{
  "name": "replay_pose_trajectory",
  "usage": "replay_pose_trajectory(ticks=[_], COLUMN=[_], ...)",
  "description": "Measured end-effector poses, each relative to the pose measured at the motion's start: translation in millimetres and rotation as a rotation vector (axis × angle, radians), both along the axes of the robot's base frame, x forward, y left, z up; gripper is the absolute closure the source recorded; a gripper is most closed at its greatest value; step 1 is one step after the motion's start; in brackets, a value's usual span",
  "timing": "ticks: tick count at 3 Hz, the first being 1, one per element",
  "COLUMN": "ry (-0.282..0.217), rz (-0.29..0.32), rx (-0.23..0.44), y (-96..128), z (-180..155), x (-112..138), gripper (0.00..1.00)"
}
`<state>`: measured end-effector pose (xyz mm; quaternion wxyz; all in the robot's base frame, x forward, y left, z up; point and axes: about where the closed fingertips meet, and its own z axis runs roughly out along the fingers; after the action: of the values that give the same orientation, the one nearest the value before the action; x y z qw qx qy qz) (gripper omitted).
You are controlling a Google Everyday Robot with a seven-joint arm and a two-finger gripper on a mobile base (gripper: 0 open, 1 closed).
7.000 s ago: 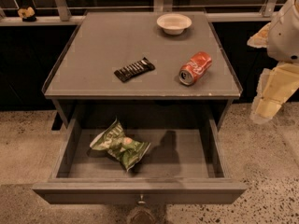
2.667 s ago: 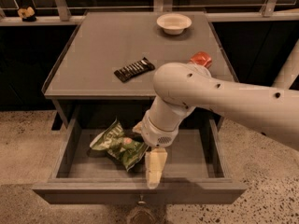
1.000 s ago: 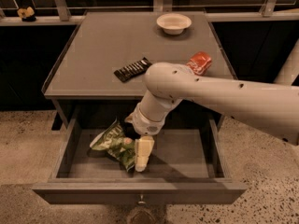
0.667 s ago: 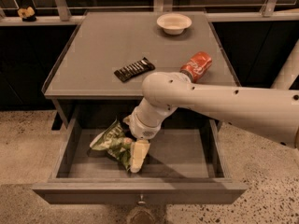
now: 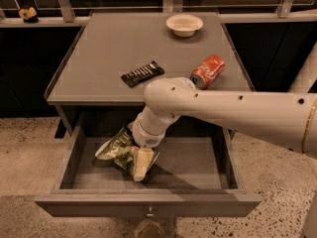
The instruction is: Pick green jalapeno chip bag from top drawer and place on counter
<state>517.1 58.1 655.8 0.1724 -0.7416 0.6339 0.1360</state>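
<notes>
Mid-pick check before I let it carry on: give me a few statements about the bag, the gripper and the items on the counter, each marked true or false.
1. The green jalapeno chip bag lies on the counter. False: it lies inside the open top drawer.
2. The gripper is down inside the drawer, at the bag's near end. True.
3. The soda can stands upright. False: it lies on its side on the counter.
4. The black candy bar wrapper lies flat on the counter, apart from the can. True.
5. The bowl sits in the drawer. False: it sits near the counter's far edge.
</notes>
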Motion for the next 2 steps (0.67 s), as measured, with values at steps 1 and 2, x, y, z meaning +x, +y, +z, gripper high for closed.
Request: replay_pose_trajectory(ticks=[1, 2], ry=[-0.044, -0.044], rz=[-0.092, -0.204], rx=[-0.003, 0.047], y=[7.8, 14.4], z=[-20.4, -35.6], x=[10.1, 21.5], gripper=[0.00, 0.00])
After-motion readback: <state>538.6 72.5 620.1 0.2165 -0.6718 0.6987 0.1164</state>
